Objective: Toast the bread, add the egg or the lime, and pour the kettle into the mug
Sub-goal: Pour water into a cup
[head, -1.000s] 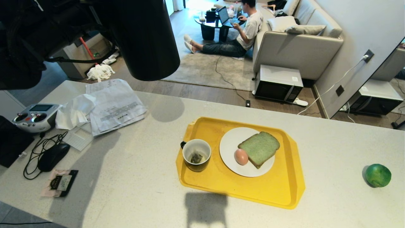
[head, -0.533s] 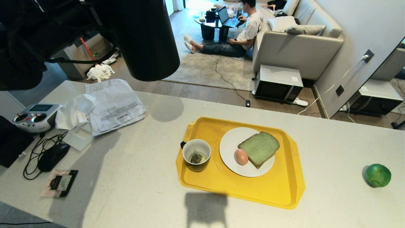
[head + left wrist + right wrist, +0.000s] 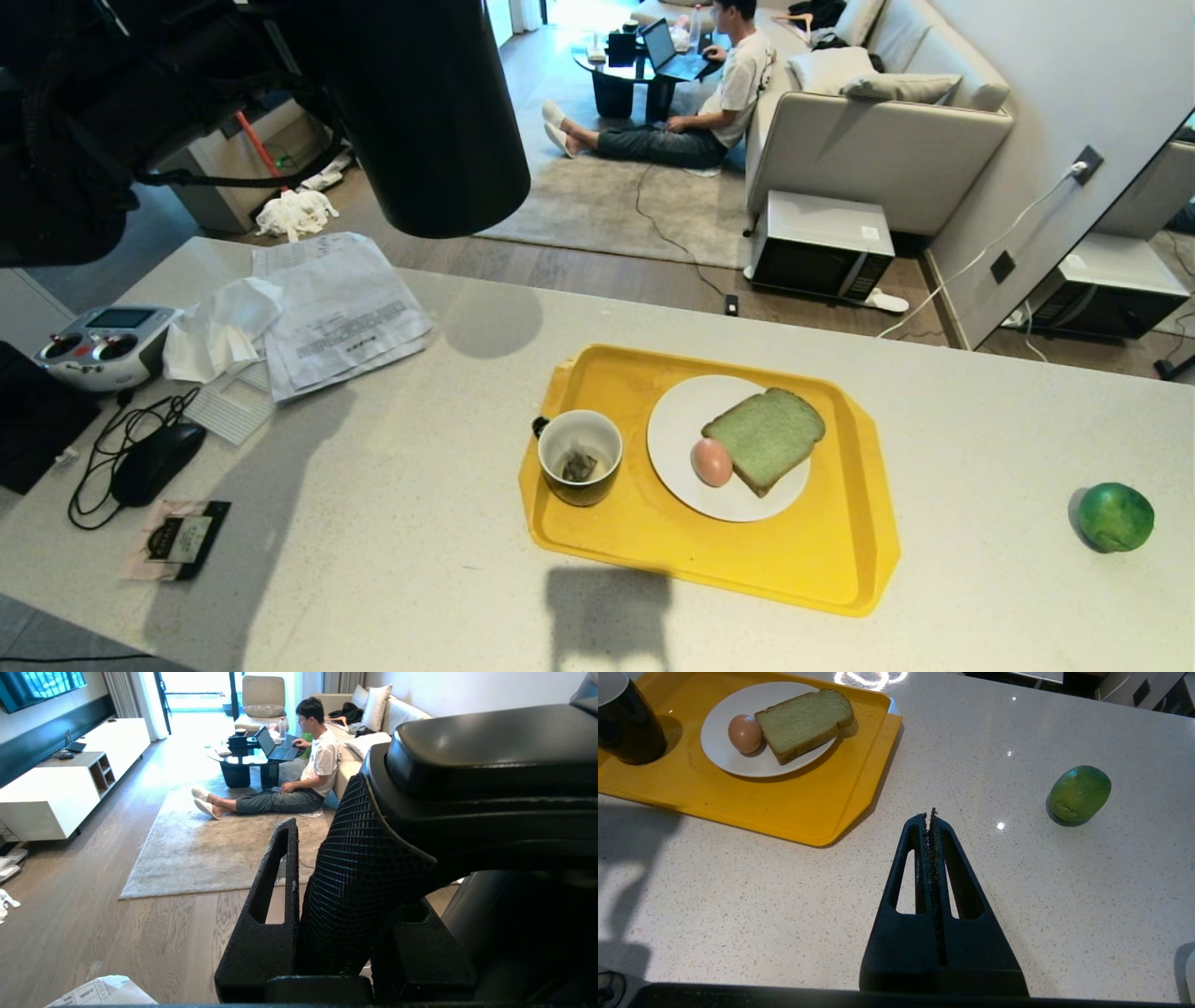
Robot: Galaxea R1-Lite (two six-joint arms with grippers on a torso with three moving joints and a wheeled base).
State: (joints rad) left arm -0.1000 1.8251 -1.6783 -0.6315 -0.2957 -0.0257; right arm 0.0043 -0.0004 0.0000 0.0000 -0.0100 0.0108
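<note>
Black kettle (image 3: pixel 420 112) gripped by left claw (image 3: pixel 299 905); right claw (image 3: pixel 931 821) closed, empty; paper's (image 3: pixel 341 313) print unreadable.

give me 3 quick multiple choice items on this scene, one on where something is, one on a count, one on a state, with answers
1. Where is the lime?
A. on the plate
B. on the bare counter, right of the tray
C. in the mug

2. How many eggs are on the plate?
A. one
B. two
C. three

3. What is the left pincer doing?
A. hanging empty and open
B. pressing on the bread
C. gripping the kettle's handle

Answers:
1. B: the lime lies alone on the counter, clear of the yellow tray.
2. A: a single egg lies beside the bread.
3. C: the left wrist view shows its fingers closed around the handle, with the kettle held up above the counter.
</note>
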